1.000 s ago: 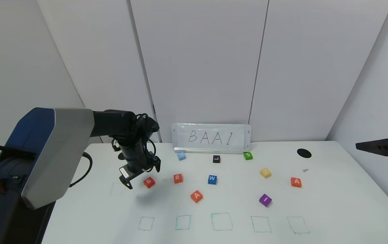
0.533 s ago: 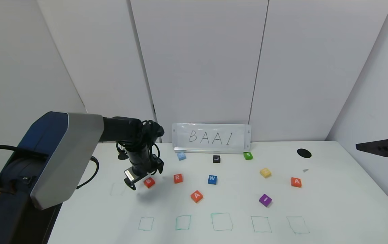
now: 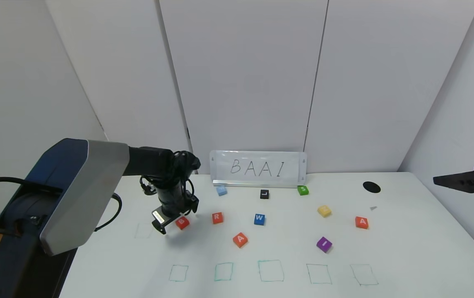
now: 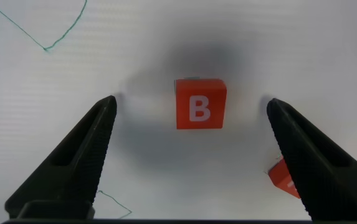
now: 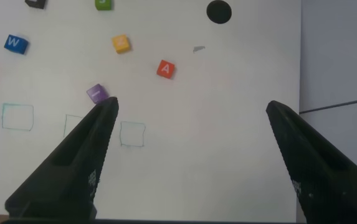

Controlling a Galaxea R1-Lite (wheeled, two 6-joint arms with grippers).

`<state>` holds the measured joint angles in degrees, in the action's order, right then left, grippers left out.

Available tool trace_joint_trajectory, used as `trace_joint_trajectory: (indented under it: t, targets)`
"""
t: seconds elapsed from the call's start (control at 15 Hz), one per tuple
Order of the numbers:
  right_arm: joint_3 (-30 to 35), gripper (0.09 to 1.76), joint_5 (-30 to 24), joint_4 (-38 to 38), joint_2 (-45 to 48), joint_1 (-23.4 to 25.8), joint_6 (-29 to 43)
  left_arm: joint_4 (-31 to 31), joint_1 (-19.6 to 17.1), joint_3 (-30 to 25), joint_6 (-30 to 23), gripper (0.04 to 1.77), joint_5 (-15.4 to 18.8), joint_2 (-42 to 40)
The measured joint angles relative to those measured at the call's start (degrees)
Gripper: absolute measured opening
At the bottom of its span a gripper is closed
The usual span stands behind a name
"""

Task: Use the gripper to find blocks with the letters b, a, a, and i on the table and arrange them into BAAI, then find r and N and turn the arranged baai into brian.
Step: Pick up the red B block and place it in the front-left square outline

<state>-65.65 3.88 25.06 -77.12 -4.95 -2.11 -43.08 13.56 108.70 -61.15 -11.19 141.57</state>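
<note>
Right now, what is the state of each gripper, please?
Left gripper: open, holding nothing, its fingers on either side of the B block.
Right gripper: open, holding nothing, high beside the table.

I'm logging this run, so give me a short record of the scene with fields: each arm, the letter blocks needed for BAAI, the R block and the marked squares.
left pincer: open, over the B block, fingers either side, not gripping
right pincer: open, parked high at the table's right side
A blocks: one mid-table, one far right
I block: purple, right of centre
R block: just right of B
green squares: five in a front row, all without blocks
sign: reads BAAI, at the back
</note>
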Motion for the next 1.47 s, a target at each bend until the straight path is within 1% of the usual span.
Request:
trace_joint_trajectory:
  t: [0.6,0.67,0.73,0.87,0.93,1.07,1.13,1.47]
  targets:
    - [0.2,1.71,0.0,0.0,0.0,-0.3,-0.1,0.1,0.1,-0.1,-0.4,1.72,-0.2,1.0]
    - [0.2,1.71,0.0,0.0,0.0,-0.3,-0.1,0.1,0.1,-0.1,-0.4,1.57,-0.2,1.0]
    - [0.2,1.71,0.0,0.0,0.0,-0.3,-0.1,0.1,0.2,-0.1,-0.4,1.39,-0.2,1.0]
    - [0.2,1.71,0.0,0.0,0.0,-0.3,-0.2,0.2,0.3,-0.1,-0.4,1.1,-0.2,1.1]
    - [0.2,1.71,0.0,0.0,0.0,-0.3,-0.2,0.7,0.3,-0.1,-0.3,0.97,-0.3,1.1]
    - [0.3,1.71,0.0,0.0,0.1,-0.3,-0.2,1.2,0.3,-0.1,-0.4,0.78,-0.3,1.0]
    - [0.3,1.71,0.0,0.0,0.1,-0.3,-0.2,1.2,0.3,-0.2,-0.3,0.5,-0.3,1.0]
    - [0.4,1.71,0.0,0.0,0.1,-0.7,-0.2,1.3,0.5,-0.2,-0.3,0.5,-0.3,1.1]
